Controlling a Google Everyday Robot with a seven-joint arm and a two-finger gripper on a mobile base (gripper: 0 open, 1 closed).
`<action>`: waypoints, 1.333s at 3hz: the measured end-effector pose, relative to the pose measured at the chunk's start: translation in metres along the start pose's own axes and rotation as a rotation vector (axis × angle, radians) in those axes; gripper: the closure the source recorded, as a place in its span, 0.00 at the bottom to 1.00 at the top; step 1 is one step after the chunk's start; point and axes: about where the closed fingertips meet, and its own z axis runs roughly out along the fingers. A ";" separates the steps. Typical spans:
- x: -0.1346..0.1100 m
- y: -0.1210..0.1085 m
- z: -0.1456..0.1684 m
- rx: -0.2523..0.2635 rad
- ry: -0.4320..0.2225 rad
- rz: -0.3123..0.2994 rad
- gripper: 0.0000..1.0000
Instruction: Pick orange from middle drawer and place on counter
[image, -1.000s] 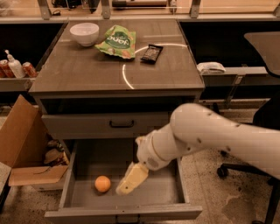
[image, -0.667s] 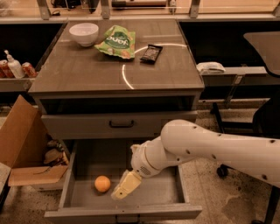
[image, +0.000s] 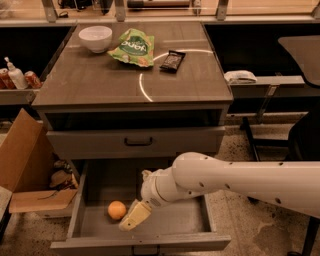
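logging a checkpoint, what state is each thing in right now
middle drawer: pulled open
drawer above: shut
orange: loose on the drawer floor, not held
gripper: low inside the middle drawer, just right of the orange
white bowl: upright on the counter
green bag: lying flat
cardboard box: flaps open

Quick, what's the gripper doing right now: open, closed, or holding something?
Gripper: open; it is down inside the wide grey metal drawer, just right of the small round orange fruit lying there.
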 end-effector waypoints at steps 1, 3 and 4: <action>0.000 0.000 0.002 0.001 0.002 -0.006 0.00; 0.002 -0.005 0.022 0.012 -0.016 -0.064 0.00; 0.006 -0.013 0.041 -0.003 -0.041 -0.080 0.00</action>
